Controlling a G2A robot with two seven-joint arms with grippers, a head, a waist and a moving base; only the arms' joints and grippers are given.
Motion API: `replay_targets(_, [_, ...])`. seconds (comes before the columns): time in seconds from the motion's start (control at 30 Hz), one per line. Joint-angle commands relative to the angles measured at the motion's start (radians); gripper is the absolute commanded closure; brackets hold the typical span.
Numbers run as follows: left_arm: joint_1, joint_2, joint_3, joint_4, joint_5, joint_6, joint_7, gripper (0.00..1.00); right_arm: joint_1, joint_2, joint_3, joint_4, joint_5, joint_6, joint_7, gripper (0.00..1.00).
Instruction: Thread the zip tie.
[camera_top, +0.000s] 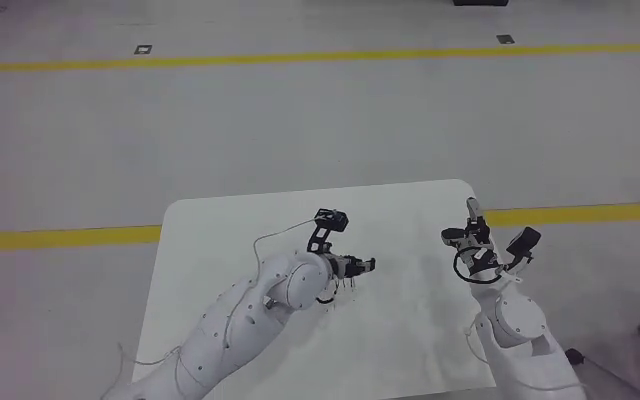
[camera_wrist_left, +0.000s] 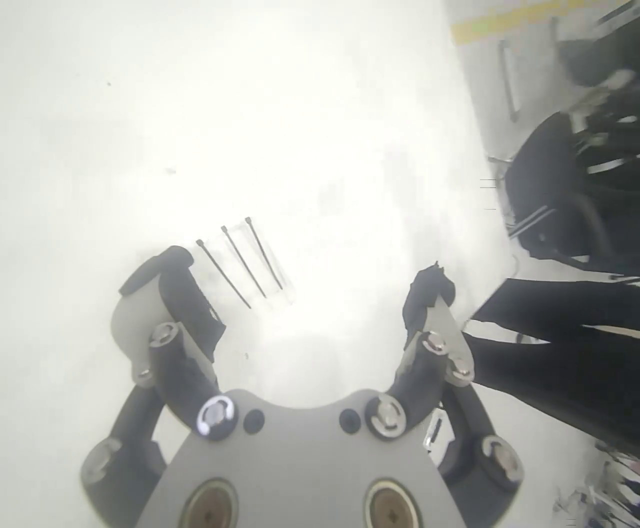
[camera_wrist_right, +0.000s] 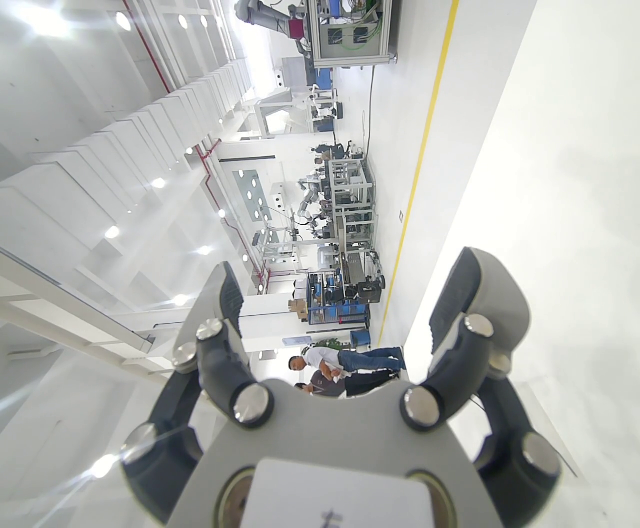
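Observation:
Three black zip ties (camera_wrist_left: 244, 261) lie side by side on the white table (camera_wrist_left: 300, 125), straight and unthreaded. My left gripper (camera_wrist_left: 300, 280) hangs well above the table with its jaws open wide and nothing between them. The ties lie in front of one finger (camera_wrist_left: 167, 280), nearer to it than to the other. In the top view the left gripper (camera_top: 362, 265) is near the table's middle. My right gripper (camera_wrist_right: 345, 292) is open and empty, raised and pointing out into the room. It stands near the table's right edge in the top view (camera_top: 463, 225).
The table (camera_top: 420, 330) has rounded corners and bare surface around both arms. A dark chair (camera_wrist_left: 550, 200) stands on the floor just past one table edge. Yellow floor lines (camera_top: 300, 58) run beyond the table.

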Motion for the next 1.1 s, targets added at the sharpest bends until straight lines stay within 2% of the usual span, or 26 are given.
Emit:
replay_targets(0.0, [0.012, -0.044, -0.017, 0.007, 0.131, 0.000, -0.059, 0.00, 0.000, 0.000, 0.000, 0.000, 0.000, 0.000, 0.000, 0.00])
replay_targets(0.33, [0.012, -0.044, -0.017, 0.007, 0.131, 0.000, -0.059, 0.00, 0.000, 0.000, 0.000, 0.000, 0.000, 0.000, 0.000, 0.00])
replay_targets(0.4, [0.018, -0.046, -0.050, 0.039, 0.118, 0.000, -0.049, 0.00, 0.000, 0.000, 0.000, 0.000, 0.000, 0.000, 0.000, 0.00])
replay_targets(0.53, [0.043, -0.077, -0.151, 0.077, 0.061, 0.000, -0.068, 0.00, 0.000, 0.000, 0.000, 0.000, 0.000, 0.000, 0.000, 0.00])
replay_targets(0.63, [0.063, -0.111, -0.213, 0.102, 0.096, 0.000, -0.114, 0.00, 0.000, 0.000, 0.000, 0.000, 0.000, 0.000, 0.000, 0.00])
replay_targets(0.67, [0.072, -0.128, -0.238, 0.106, 0.098, 0.000, -0.133, 0.00, 0.000, 0.000, 0.000, 0.000, 0.000, 0.000, 0.000, 0.00])
replay_targets(0.73, [0.085, -0.151, -0.249, 0.094, 0.138, 0.000, -0.160, 0.00, 0.000, 0.000, 0.000, 0.000, 0.000, 0.000, 0.000, 0.00])
replay_targets(0.77, [0.094, -0.163, -0.249, 0.075, 0.151, 0.000, -0.176, 0.00, 0.000, 0.000, 0.000, 0.000, 0.000, 0.000, 0.000, 0.00])
replay_targets(1.07, [0.097, -0.166, -0.248, 0.067, 0.159, 0.000, -0.179, 0.00, 0.000, 0.000, 0.000, 0.000, 0.000, 0.000, 0.000, 0.00])
